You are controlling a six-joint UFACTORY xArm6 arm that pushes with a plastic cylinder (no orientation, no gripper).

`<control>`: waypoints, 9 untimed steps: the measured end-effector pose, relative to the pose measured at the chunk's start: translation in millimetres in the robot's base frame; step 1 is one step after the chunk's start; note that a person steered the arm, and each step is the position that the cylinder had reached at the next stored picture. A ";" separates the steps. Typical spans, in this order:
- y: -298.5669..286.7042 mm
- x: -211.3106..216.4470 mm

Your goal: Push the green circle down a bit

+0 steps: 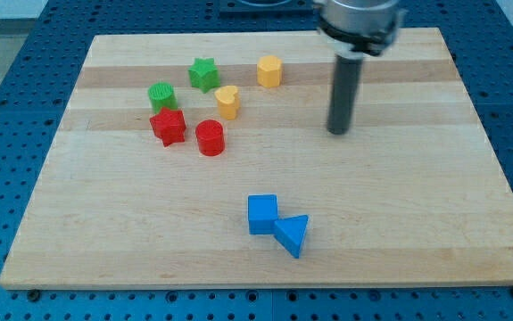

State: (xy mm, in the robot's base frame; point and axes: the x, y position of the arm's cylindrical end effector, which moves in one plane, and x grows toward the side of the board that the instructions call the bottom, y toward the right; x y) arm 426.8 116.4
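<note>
The green circle (161,95) sits at the upper left of the wooden board (399,223), touching the red star (169,127) just below it. My tip (338,131) stands far to the right of the green circle, right of all the upper blocks and touching none of them. The rod rises to the arm at the view's top.
A green star (203,74) lies up and right of the green circle. A yellow heart (227,102) and a yellow hexagon (269,70) lie further right. A red cylinder (210,138) is beside the red star. A blue cube (262,215) and blue triangle (293,234) sit low at centre.
</note>
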 end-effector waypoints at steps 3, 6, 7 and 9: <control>-45.9 191.3; -98.9 192.2; -94.1 191.5; -84.4 167.5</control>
State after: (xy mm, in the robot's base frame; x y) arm 594.3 32.0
